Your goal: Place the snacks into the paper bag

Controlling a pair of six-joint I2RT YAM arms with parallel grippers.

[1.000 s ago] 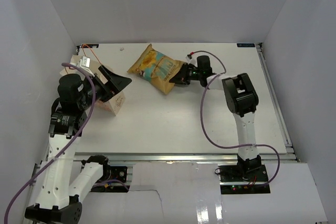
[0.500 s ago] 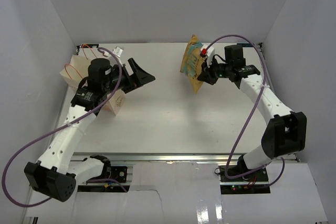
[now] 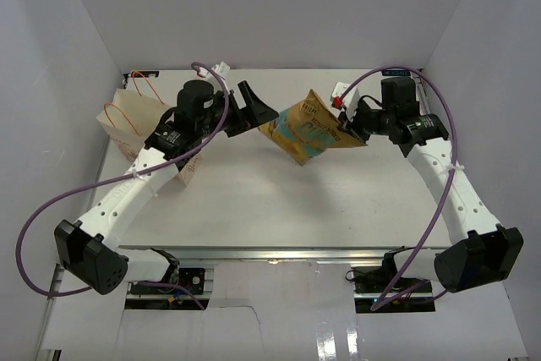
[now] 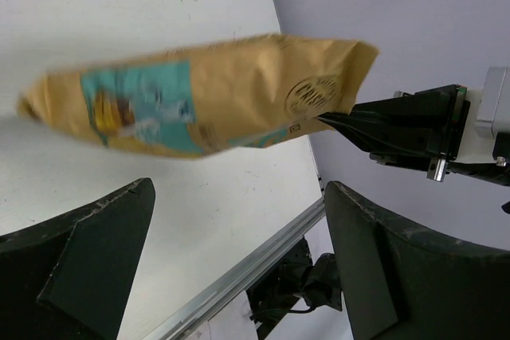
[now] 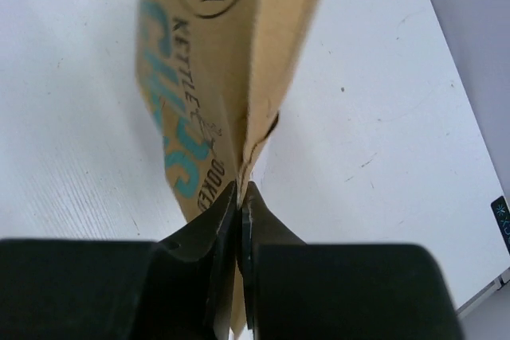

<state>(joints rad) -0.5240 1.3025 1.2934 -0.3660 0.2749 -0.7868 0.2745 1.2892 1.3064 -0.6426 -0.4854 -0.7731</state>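
My right gripper (image 3: 351, 127) is shut on the edge of the large yellow-and-teal chip bag (image 3: 308, 128) and holds it in the air over the middle of the table. The pinch shows in the right wrist view (image 5: 240, 197), with the chip bag (image 5: 215, 53) hanging from it. My left gripper (image 3: 256, 110) is open and empty, just left of the chip bag; in the left wrist view the chip bag (image 4: 199, 97) hangs above my fingers (image 4: 382, 252). The cream paper bag (image 3: 135, 124) with orange handles stands at the left, partly behind my left arm. No other snacks show.
The white table (image 3: 279, 200) is ringed by white walls on three sides. A metal rail (image 3: 296, 251) runs along its near edge. A small white plug (image 3: 224, 67) lies near the back edge.
My right gripper has lifted the chip bag off the table and carried it to the right. My left arm has swung right from the paper bag, its open gripper now beside the chip bag.
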